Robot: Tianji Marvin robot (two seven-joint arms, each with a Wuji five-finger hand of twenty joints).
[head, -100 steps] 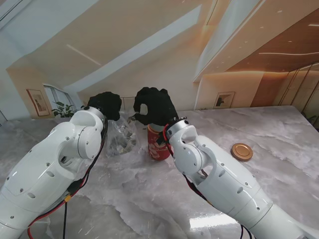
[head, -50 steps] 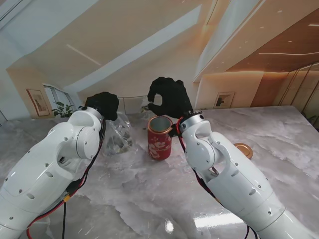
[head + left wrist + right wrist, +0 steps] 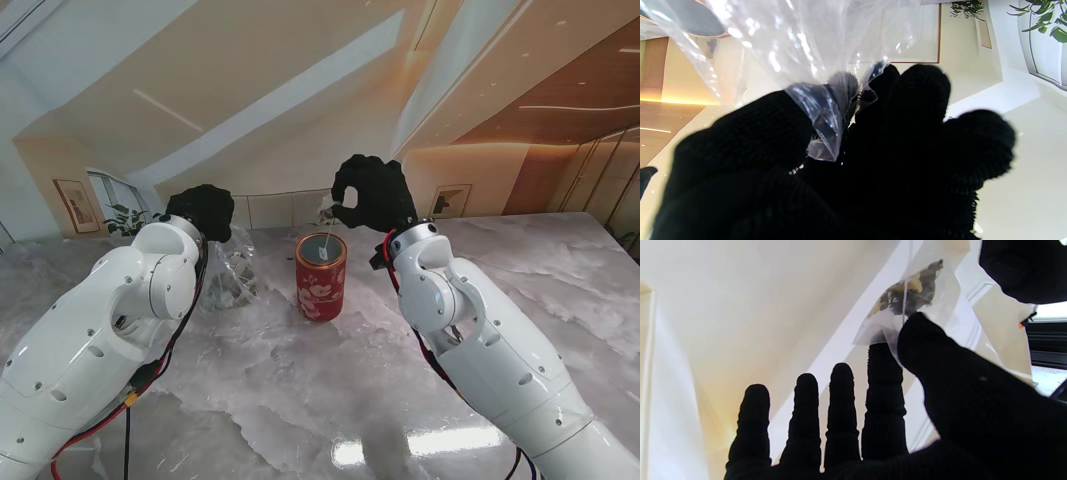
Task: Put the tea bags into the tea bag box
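A red tea tin (image 3: 321, 278) stands open-topped on the marble table (image 3: 300, 390) between my arms. My right hand (image 3: 372, 195) hovers just above and to the right of the tin's mouth, thumb and index finger pinching a small clear tea bag (image 3: 327, 206) whose string dangles toward the opening. In the right wrist view the tea bag (image 3: 907, 296) shows dark leaves, and the other fingers (image 3: 840, 406) are stretched out. My left hand (image 3: 205, 210) is shut on the top of a clear plastic bag (image 3: 228, 275) left of the tin. In the left wrist view the bag's film (image 3: 821, 113) is bunched between the fingers (image 3: 917, 133).
My right forearm (image 3: 470, 340) crosses the table's right side and covers what lies behind it. My left arm (image 3: 110, 330) fills the near left. Marble shows nearer to me than the tin.
My right hand has come away from over the tin, rising and moving right with a tea bag, uncovering the tin's open top. The left hand has stayed, holding the bag.
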